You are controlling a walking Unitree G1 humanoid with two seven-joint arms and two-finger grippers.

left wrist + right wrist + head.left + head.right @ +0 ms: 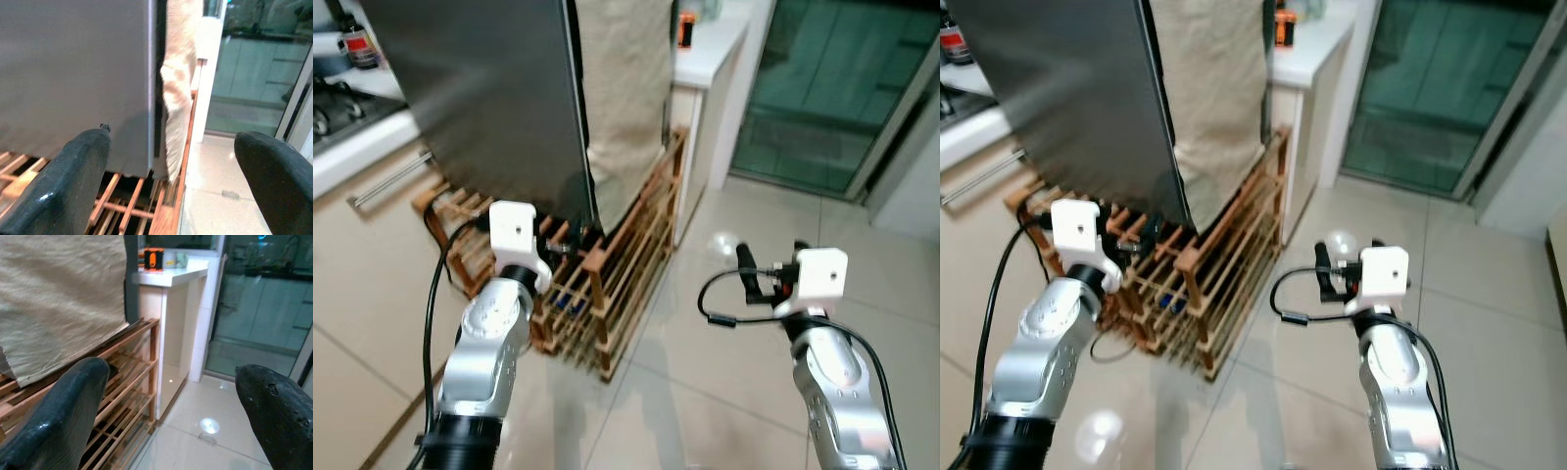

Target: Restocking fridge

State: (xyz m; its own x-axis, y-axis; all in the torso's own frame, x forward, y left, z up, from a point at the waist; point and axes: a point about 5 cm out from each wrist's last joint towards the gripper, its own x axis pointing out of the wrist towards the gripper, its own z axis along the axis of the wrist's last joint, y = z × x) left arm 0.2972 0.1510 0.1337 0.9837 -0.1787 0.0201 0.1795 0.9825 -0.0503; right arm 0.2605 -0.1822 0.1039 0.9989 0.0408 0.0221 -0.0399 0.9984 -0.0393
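Both arms are raised before a grey fridge door (480, 98), beige cloth (625, 88) hanging beside it, a wooden slatted rack (626, 264) below: the left gripper (171, 186), spread wide and empty, faces the door's lower edge, while the right gripper (171, 421), likewise wide and empty, hangs over tiled floor (754, 392).
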